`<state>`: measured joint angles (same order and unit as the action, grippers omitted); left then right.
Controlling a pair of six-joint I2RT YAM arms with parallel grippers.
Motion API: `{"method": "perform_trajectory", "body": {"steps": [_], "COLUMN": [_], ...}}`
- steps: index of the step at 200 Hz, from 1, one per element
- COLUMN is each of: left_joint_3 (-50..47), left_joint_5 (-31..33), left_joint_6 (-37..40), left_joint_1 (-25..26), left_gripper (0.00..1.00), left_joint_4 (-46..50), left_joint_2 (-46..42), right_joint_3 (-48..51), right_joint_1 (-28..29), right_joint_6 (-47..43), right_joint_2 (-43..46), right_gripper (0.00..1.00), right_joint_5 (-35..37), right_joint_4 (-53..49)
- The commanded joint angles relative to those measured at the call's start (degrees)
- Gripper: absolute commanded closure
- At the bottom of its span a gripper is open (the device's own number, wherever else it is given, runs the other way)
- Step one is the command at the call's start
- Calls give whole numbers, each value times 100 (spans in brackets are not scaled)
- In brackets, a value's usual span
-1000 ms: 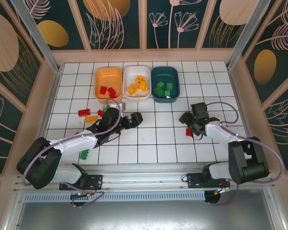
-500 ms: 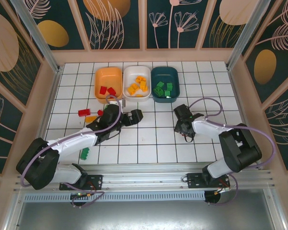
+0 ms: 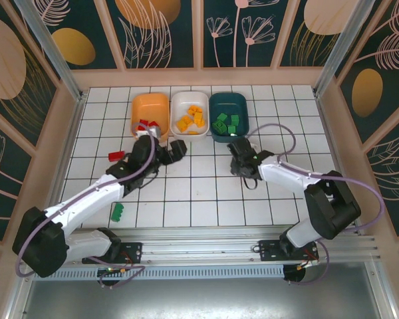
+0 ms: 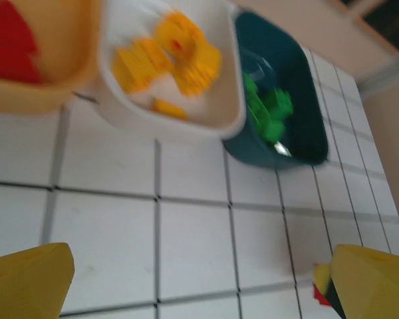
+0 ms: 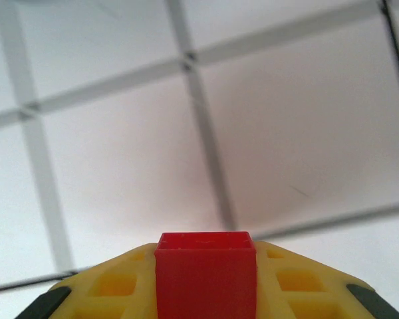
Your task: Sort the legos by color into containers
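Reaching where, the left arm (image 3: 93, 194)?
— Stretched forward, left gripper (image 3: 175, 148) spread wide just short of the white tray (image 3: 180, 106).
And the right arm (image 3: 289, 176)?
— Bent inward, right gripper (image 3: 238, 159) clamped on a red lego (image 5: 205, 276) near the teal tray (image 3: 229, 102).

Left tool (image 4: 199, 286) gapes wide, while right tool (image 3: 237, 161) pinches a red lego (image 5: 205, 282).

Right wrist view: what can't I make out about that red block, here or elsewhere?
- Right wrist view: the red brick runs off the bottom edge; yellow fingers cover its sides.
- Top view: the right gripper hides that brick.
- Left wrist view: blur and the frame edge cut the orange tray; its red bricks can't be counted.
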<state>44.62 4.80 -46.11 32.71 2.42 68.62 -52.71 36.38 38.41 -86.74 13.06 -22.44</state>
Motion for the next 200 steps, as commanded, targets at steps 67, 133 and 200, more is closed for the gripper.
{"method": "perform_trajectory", "body": {"steps": [67,133,200], "left_joint_3": [-711,-795,-553], "left_joint_5": [-1689,-1579,-1637], "left_joint_6": [-606,-206,-717], "left_joint_1": [-3270,-3345,-3459], "left_gripper": [1,1,2], "left_joint_4": [1296,1561,1211], "left_joint_2": [-884,-772,-370], "right_joint_3": [-5123,-8138,-8636], "right_joint_1": [1024,1047,1090], "right_joint_6": [-1517,-1978,-2228], "right_joint_2": [-3861,-5792,-5642], "right_gripper": [83,79,38], "right_joint_5": [-1146,-1183,-1047], "right_joint_4": [1641,261,-115]}}
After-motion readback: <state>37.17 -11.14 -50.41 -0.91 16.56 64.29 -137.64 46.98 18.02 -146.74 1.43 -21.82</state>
